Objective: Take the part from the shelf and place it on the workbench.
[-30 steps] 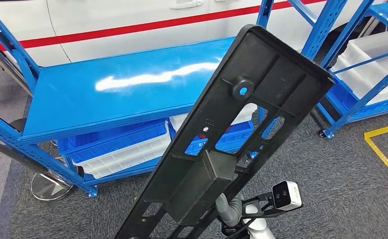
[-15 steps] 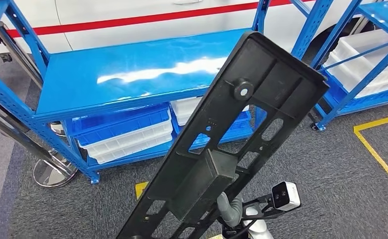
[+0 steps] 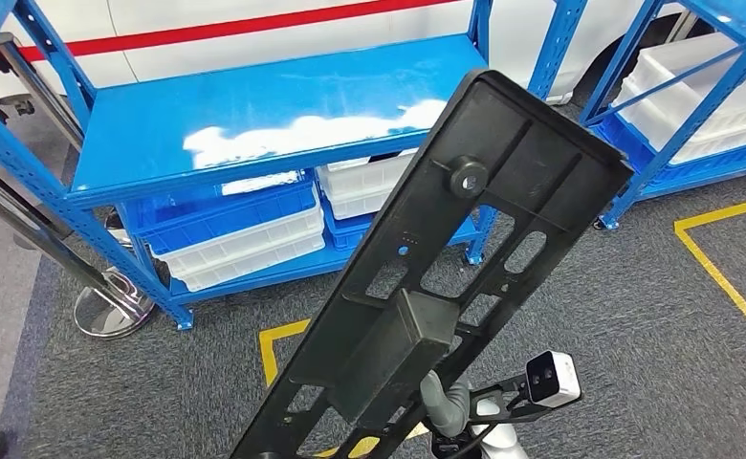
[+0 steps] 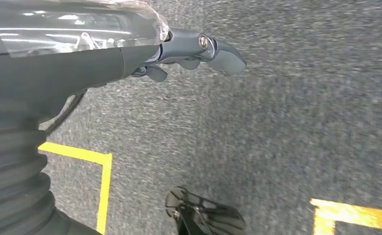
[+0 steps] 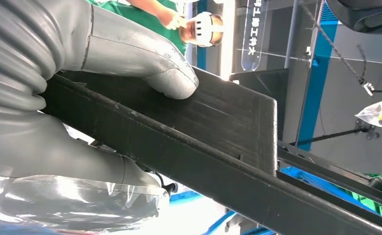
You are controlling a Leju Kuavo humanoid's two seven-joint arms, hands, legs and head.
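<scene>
A: On the left, what does the left hand (image 4: 199, 51) do?

B: It hangs over the carpet, fingers loosely apart, holding nothing.

A: And the part (image 3: 446, 277)?

B: It is a long black panel, off the shelf (image 3: 254, 143), raised in front of the robot. The right hand (image 5: 106, 63) grips it near the middle of its long edge, thumb pressed on the flat face.

A: How will it handle?

B: I think stiff and light, but long, so it may swing.

We note the part (image 3: 465, 249) as matt black moulded plastic, the shelf (image 3: 254, 124) as glossy blue painted metal, the floor (image 3: 637, 363) as rough grey carpet.
</scene>
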